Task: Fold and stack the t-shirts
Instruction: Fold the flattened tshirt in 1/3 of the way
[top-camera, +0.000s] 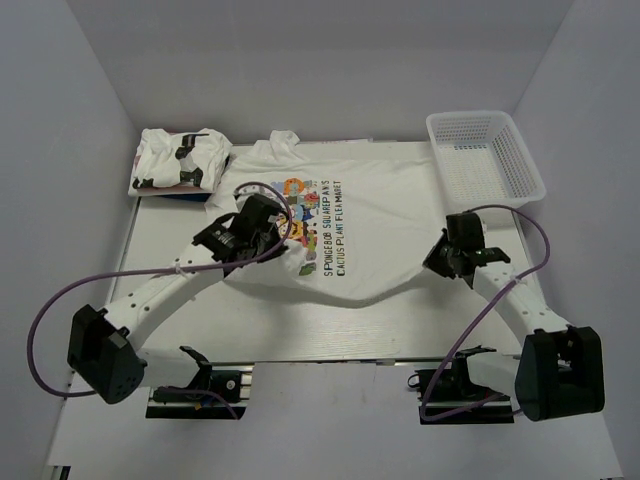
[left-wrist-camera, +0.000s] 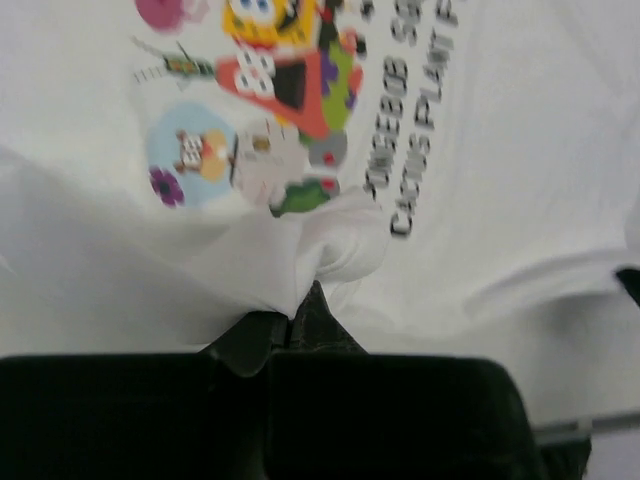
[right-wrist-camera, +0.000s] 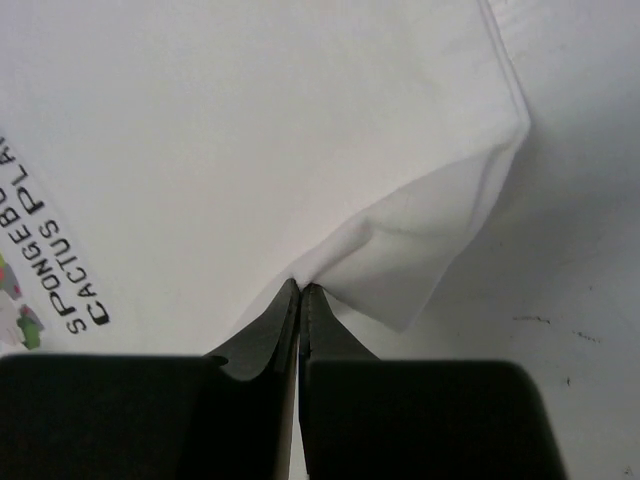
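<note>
The printed t-shirt (top-camera: 370, 210) lies print-up mid-tabletop (top-camera: 300, 330), fold barely begun. left pincer (left-wrist-camera: 300, 318) clenched on a fold beside its print, right pincer (right-wrist-camera: 300, 292) clenched on its near-right corner. A second t-shirt (top-camera: 180, 158) sits bundled far-left, with the basket (top-camera: 485, 150) far-right. I'd judge most folding and stacking is left.

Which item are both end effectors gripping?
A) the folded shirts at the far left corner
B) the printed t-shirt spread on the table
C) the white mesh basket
B: in the wrist views the left end effector and the right end effector are each shut on a pinch of the printed t-shirt.
</note>
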